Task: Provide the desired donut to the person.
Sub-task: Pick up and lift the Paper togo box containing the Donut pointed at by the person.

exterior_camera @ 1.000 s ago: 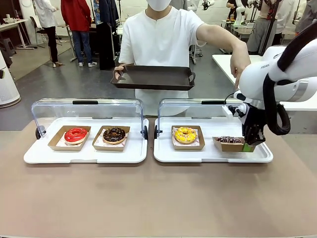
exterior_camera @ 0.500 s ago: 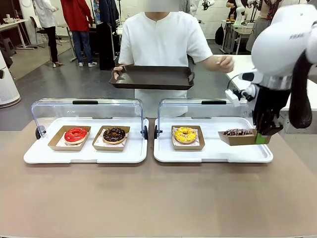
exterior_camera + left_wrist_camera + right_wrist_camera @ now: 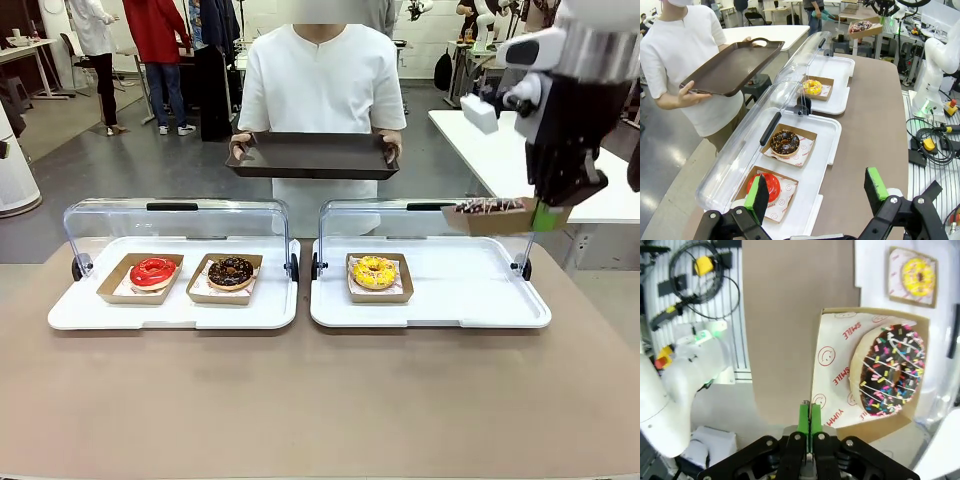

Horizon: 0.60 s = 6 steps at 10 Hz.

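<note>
Front view: the right gripper (image 3: 541, 216) is clenched on one side wall of a small cardboard box (image 3: 482, 221). The box holds a chocolate donut with coloured sprinkles (image 3: 489, 206). It hangs in the air over the far right corner of the right-hand white display tray (image 3: 460, 300), near the top edge of that tray's raised clear lid (image 3: 385, 215).

Across the table the person (image 3: 320, 80) holds out a dark serving tray (image 3: 312, 155) with both hands. It is well apart from the box, to the robot's left.

The right wrist view shows the green pads (image 3: 803, 415) pinching only a thin strip of the box's edge. The donut (image 3: 892, 370) sits out at the far end, away from the grip.

That thin pinch looks like the main risk. The weight hangs off one side, so the box could sag or twist and the donut could slide out. A quick swing toward the person might pull the cardboard free.

The raised lid is close, so a low path could catch it. Letting go too early or too high could drop the box short of the serving tray.

The left gripper (image 3: 817, 192) hovers with its jaws spread wide and nothing between them, off to the left of the other display tray (image 3: 832, 131).
</note>
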Motion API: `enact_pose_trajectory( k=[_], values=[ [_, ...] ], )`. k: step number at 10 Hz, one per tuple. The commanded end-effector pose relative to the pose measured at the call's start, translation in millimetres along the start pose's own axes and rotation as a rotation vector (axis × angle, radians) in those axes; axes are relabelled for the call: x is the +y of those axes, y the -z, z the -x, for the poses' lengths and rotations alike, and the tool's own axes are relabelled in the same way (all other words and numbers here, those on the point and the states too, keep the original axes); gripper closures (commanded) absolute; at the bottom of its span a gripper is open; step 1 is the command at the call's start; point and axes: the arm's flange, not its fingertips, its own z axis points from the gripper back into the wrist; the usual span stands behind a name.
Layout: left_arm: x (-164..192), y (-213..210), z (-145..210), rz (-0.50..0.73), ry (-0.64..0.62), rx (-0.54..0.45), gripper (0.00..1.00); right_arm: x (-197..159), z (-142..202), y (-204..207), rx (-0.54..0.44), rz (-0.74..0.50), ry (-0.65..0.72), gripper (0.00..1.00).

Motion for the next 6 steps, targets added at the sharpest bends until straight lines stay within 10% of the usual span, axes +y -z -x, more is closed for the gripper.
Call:
enact_pose_trajectory(
  k=[1,6],
  values=[
    [-0.9,-0.9,-0.6,-0.002,0.001,-0.005,0.0,-9.3,-2.8,-18.2,-0.005,0.007,0.035,1.0],
    [-0.9,-0.9,-0.6,-0.002,0.001,-0.005,0.0,-4.6,-0.5,-20.7,-0.01,0.02,0.016,1.0]
  ],
)
